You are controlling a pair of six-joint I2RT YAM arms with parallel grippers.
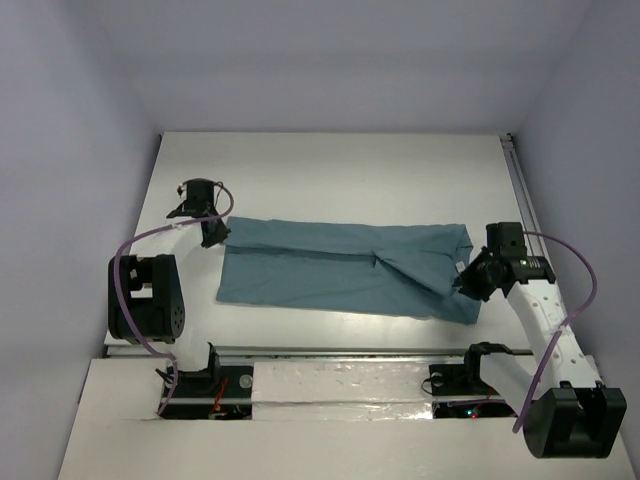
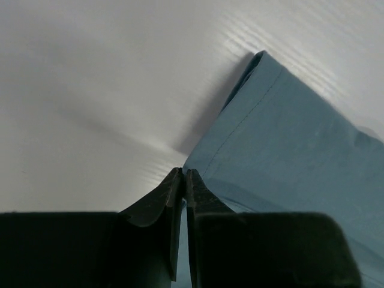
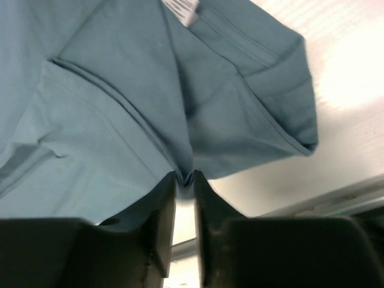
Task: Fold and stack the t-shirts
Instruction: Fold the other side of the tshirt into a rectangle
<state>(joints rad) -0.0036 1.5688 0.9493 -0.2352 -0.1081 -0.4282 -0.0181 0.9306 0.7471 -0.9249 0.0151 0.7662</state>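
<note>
1. The t-shirt [image 1: 345,268], plain teal-blue, is laid as a long band from left to right across the middle of the bench [image 1: 330,170]. A fold line is seen running along its length.
2. A small white label [image 3: 183,11] is seen at the neck in the right wrist view, cut off by the top edge.
3. The left jaws are closed to a hairline gap on the shirt's far left corner. In the left wrist view the hemmed edge there is held slightly off the bench, and a shadow is cast beneath it.
4. The right jaws are closed almost fully on a bunched pinch of cloth at the shirt's right end, and creases are drawn toward their tips.
5. The left arm [image 1: 150,290] and the right arm [image 1: 545,320] are mounted at the near edge, and purple cables [image 1: 150,235] are looped along both.
6. The bench is white, smooth and matt. A metal rail [image 1: 520,190] is fixed along its right side and a pale strip [image 1: 340,351] along the near edge.
7. The bench is enclosed by plain pale walls [image 1: 330,60] at the back and on both sides.
8. How much cloth lies inside either pair of jaws cannot be made out. The sleeves are folded in and cannot be told apart from above. The shirt's right edge is partly hidden behind the right arm's wrist.
</note>
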